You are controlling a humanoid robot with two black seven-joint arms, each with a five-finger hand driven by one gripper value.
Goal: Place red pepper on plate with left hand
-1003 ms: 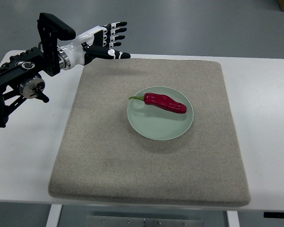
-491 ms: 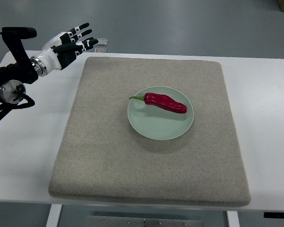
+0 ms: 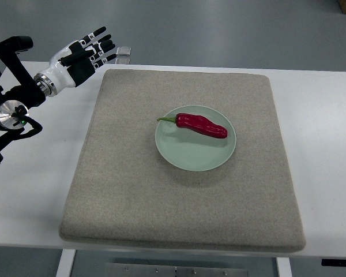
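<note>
One shiny red pepper lies on the round pale green plate, well apart from the left hand, whose fingers are spread wide and empty above the white desk.

My left hand hangs in the upper left of the frame, above the far left corner of the white table, with its fingers spread and nothing in them, just off the upper left corner of the grey mat. Near the middle of the frame the red pepper lies across the upper part of the pale green plate, its green stem pointing left past the rim. The plate sits on the mat, well apart from my hand.
</note>
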